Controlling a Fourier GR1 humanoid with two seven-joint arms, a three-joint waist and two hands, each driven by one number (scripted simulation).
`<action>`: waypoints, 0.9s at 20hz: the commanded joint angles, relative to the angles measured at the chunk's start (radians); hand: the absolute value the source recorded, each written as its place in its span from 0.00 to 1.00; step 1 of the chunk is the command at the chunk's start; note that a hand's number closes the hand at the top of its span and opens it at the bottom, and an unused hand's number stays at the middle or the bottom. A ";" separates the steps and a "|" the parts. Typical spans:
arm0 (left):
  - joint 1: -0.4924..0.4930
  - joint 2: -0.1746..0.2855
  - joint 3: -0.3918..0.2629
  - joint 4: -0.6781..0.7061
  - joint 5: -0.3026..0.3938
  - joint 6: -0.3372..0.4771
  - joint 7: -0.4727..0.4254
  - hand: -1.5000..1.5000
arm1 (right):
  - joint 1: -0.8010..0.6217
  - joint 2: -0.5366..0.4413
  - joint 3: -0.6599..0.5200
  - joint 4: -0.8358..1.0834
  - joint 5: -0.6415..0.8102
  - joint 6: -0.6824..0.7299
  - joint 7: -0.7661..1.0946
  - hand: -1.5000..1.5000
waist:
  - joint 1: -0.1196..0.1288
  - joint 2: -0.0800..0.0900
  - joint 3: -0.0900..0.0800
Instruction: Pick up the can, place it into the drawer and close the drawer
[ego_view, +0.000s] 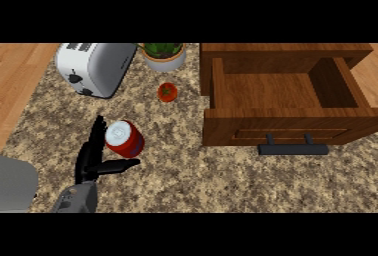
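my left hand (88, 162) sits beside the red can (124, 138) on the speckled counter (221, 180), fingers straight along its left side and thumb stuck out beneath it, so i'm spread apart, clamped on nothing. whether my fingers actually touch the can i can't quite tell from up here. the open drawer (266, 91) lies well apart to the right. the risk, as i judge it: if i curl in unevenly, the can may tip or roll off toward the small red fruit (167, 92); carried across too low, it could clip the drawer's front wall. my right hand isn't in view.
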 joint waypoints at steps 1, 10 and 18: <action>-0.081 0.039 0.049 0.198 0.022 -0.024 -0.107 0.00 | 0.023 0.016 -0.004 -0.088 -0.011 -0.010 0.057 0.00 | -0.003 0.000 0.000; -0.176 0.049 0.041 0.396 0.007 -0.035 -0.245 0.00 | -0.025 0.057 0.089 -0.057 0.103 -0.031 0.058 0.00 | -0.004 0.002 0.000; -0.323 0.012 0.015 0.503 -0.011 -0.093 -0.247 1.00 | -0.074 -0.004 -0.018 0.010 0.013 -0.004 0.050 0.00 | -0.012 0.005 -0.001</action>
